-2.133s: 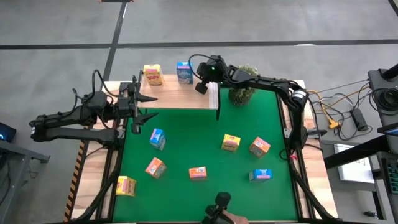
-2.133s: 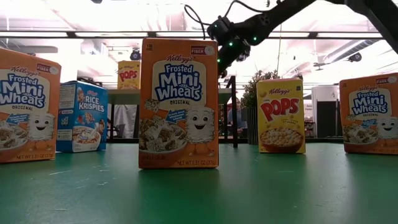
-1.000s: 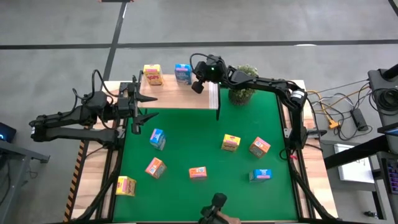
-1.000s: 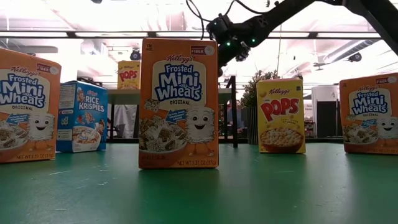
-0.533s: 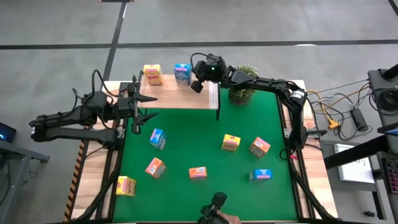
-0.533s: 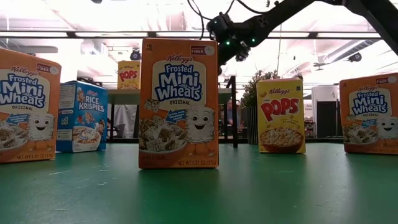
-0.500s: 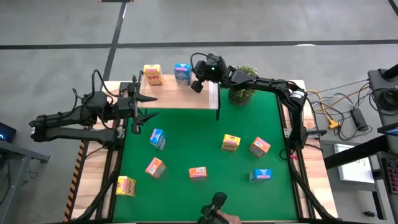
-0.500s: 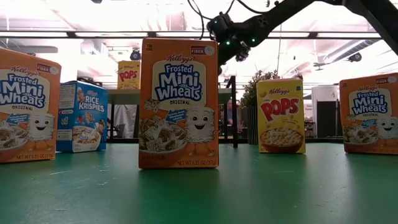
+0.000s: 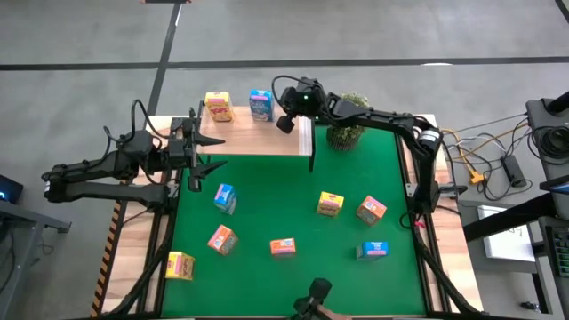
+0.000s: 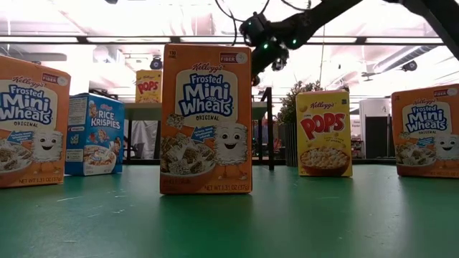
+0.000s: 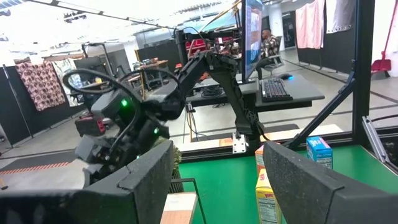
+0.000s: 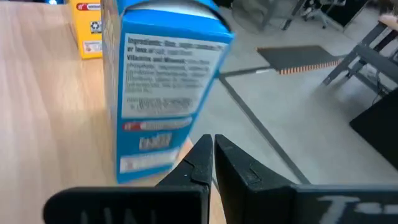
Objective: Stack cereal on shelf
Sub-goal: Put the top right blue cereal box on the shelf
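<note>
Blue cereal box (image 9: 261,103) now stands just beside the closed, empty right claw (image 9: 286,124) on the shelf (image 9: 253,138), nudged inward; left claw (image 9: 197,151) waits wide.

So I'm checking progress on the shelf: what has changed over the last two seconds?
The shut right gripper nudged the blue box slightly left along the shelf, then drew back a little. The left gripper, yellow box and table boxes stayed put.

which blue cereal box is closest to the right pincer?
The blue box on the shelf, beside the yellow box. The right pincer is right next to it; the other blue boxes sit on the green mat.
</note>
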`<state>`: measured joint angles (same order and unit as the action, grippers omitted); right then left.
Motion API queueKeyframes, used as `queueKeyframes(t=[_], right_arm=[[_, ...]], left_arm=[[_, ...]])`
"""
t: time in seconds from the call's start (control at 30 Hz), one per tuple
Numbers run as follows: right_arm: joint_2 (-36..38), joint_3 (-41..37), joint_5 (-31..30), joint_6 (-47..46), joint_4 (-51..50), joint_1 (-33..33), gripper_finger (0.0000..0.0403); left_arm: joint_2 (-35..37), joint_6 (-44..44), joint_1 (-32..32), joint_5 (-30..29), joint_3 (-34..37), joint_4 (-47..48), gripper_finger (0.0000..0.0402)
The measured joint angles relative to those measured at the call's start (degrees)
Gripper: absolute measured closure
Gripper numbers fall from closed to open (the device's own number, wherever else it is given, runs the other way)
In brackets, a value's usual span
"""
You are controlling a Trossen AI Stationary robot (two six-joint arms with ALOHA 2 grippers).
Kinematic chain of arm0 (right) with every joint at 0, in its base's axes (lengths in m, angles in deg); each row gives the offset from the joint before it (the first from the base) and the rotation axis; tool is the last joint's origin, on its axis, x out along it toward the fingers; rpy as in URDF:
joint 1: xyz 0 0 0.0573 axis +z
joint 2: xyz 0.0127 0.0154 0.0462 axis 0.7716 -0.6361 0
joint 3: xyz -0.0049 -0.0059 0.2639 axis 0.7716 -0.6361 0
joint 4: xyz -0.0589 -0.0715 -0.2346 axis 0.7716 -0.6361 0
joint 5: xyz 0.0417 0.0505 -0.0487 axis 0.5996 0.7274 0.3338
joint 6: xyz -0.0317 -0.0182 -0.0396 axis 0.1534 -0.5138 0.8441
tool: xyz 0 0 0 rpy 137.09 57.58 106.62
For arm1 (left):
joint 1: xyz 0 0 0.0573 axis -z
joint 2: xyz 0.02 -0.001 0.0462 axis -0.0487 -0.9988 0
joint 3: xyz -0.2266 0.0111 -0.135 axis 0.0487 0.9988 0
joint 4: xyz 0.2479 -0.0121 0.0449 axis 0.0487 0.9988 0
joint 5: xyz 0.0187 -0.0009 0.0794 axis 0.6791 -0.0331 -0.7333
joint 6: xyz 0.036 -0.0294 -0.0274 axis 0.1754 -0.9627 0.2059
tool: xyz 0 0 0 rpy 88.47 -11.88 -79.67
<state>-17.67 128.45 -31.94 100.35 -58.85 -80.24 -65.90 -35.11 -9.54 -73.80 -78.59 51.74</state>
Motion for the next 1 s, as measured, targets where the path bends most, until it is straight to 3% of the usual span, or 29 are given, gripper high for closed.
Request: queueKeyframes(t=[0.17, 0.3, 0.47, 0.67, 1.0], right_arm=[[1.6, 0.0, 5.9, -3.5, -6.6, 0.8, 0.0394], [-0.1, 0.0, 11.5, -5.0, -6.1, 2.0, 0.0394], [-2.7, 0.0, 11.1, -4.6, -1.3, 2.8, 0.0394], [-2.8, 0.0, 6.4, -2.8, 0.3, 2.7, 0.0394], [-2.8, 0.0, 6.7, -2.8, 0.1, 2.8, 0.0394]], left_arm=[[0.0, 0.3, 0.0, 0.0, 0.0, 0.0, 0.0170], [0.0, 0.5, 0.0, 0.0, 0.0, 0.0, 0.0170], [0.0, 0.5, 0.0, 0.0, 0.0, 0.0, 0.0170], [0.0, 0.5, 0.0, 0.0, 0.0, 0.1, 0.0170], [0.0, 0.5, 0.0, 0.0, 0.0, 0.1, 0.0170]])
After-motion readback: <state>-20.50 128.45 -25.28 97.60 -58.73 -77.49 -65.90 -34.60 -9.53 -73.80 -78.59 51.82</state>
